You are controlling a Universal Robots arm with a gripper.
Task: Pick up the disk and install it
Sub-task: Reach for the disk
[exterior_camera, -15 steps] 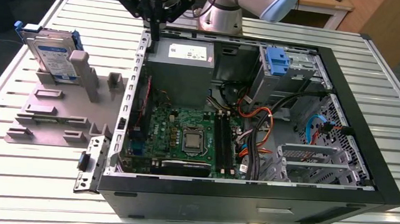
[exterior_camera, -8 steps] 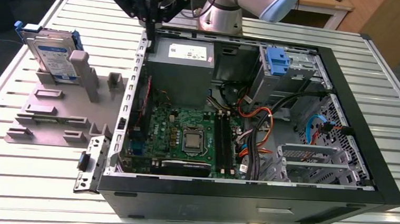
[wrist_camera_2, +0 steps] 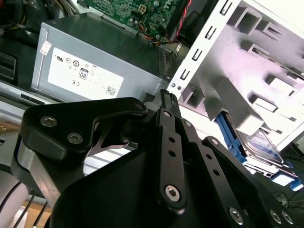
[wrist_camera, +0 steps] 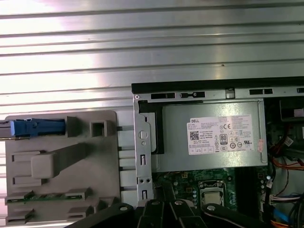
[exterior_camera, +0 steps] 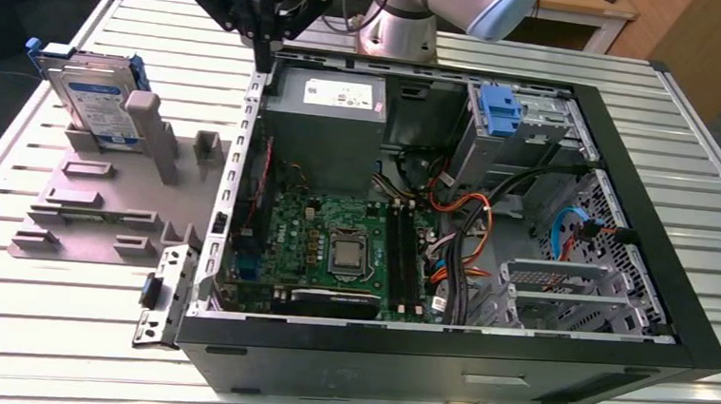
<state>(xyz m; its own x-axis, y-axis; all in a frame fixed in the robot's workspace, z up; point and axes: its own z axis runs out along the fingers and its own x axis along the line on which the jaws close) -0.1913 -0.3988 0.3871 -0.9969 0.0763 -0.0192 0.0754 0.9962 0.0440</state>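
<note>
Hanging the hand (exterior_camera: 264, 60) above the back corner of the open computer case (exterior_camera: 658, 309), just over the case's perforated side rail and beside the grey power supply (exterior_camera: 329, 105). Showing it clenched in the second wrist view, with the fingertips (wrist_camera_2: 166, 102) pressed together and gripping nothing.

Leaving the disk (exterior_camera: 93, 97) untouched: standing on edge in the grey slotted holder (exterior_camera: 93, 212) on the desk (exterior_camera: 21, 331), outside the case and just behind a grey post. Lying toward the exterior view's left of the hand, apart from it, on the other side of the case wall. Running its long axis upward with a slight tilt, with the blue bracket framing the edges and the white and blue label facing the exterior camera. Appearing in the first wrist view as a thin blue strip at the holder's end, so presenting the narrow edge rather than the broad face.

Sitting inside the case, at the exterior view's right of the power supply: a drive cage carrying a blue latch piece (exterior_camera: 499, 109).

Judging the pick-up as not yet made.
</note>
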